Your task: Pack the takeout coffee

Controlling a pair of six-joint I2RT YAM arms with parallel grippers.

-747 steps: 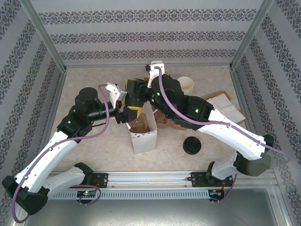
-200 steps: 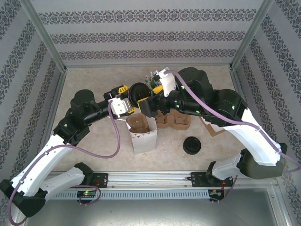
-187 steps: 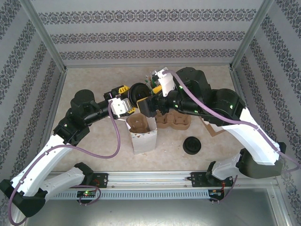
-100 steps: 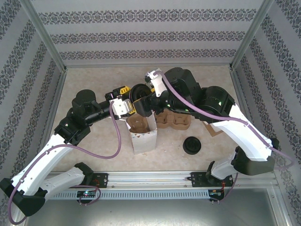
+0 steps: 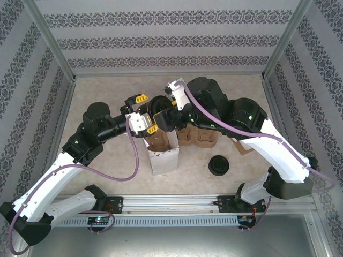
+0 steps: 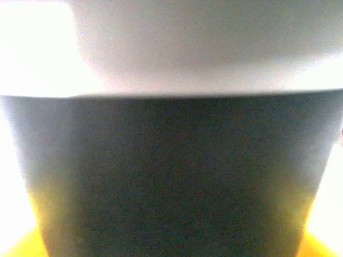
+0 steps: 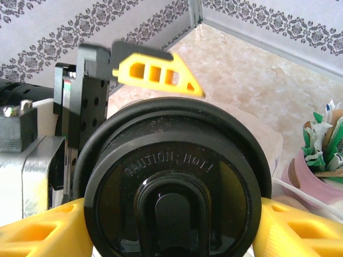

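Coffee cup is off the table, lying on its side just above the white bag, between both grippers. Right gripper is at the lid end. In right wrist view the black lid faces the cam, "CAUTION: HOT!" readable, w/ that gripper's two yellow fingers pressed against its rim, one each side, so it's clamped on the cup. Left gripper straddles the cup body from the other end. One of its yellow fingers sits just above the cup in right wrist view. Touching or a sliver apart, can't tell, so can't say if that one is gripping or loose.

Counts:
- 1 lidded cup: the one in the air, plus what looks like a loose black lid on the table, right of the bag, well apart from both grippers.
- 2 cardboard carriers: one carrier standing in the bag, other carrier flat on the table just right of the bag.
- 1 bag.

Hard to see:
- Left wrist view is a blur: dark cup wall up close, pale band on top, yellow at the bottom corners.
- Right arm covers part of the flat carrier & of a brown sheet.
- Pink tub of packets is cut off at the frame edge.
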